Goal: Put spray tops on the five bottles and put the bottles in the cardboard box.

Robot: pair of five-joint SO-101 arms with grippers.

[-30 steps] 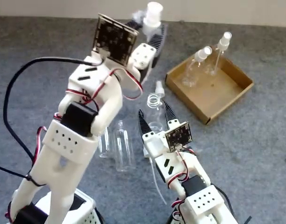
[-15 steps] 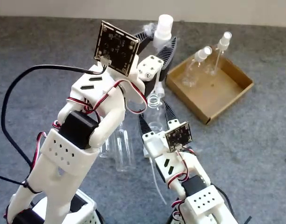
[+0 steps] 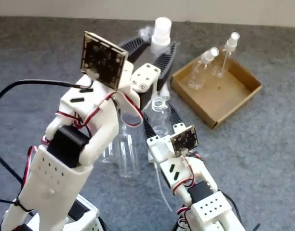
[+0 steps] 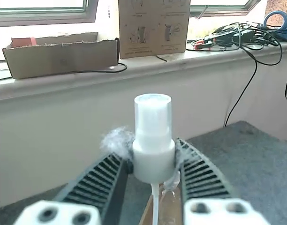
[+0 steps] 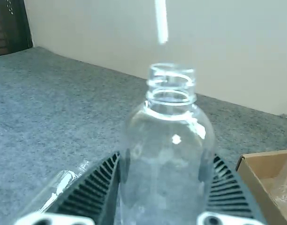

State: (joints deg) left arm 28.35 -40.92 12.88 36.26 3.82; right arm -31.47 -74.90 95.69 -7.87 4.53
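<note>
The spray top (image 3: 160, 30) sits high over the tabletop (image 3: 36, 57), pinched at its collar by the jaws of the left arm (image 3: 85, 130), which close on it from both sides; we see a tuft of white fluff (image 4: 116, 140) clinging beside the collar. Its thin tube (image 5: 161, 21) hangs straight down, and the tube's end is just above the mouth of the uncapped bottle (image 5: 167, 154), not yet inside it. That bottle (image 3: 159, 115) stands upright, and the jaws of the right arm (image 3: 186, 168) press against its two sides, holding it. On the left arm's side of this bottle we find two more uncapped bottles (image 3: 126, 154) lying side by side on the grey tabletop, partly hidden under the left arm. On the right arm's side, a little farther back, the cardboard box (image 3: 220, 115) rests flat, and inside it two capped bottles (image 3: 200, 67) stand close together near its far corner.
</note>
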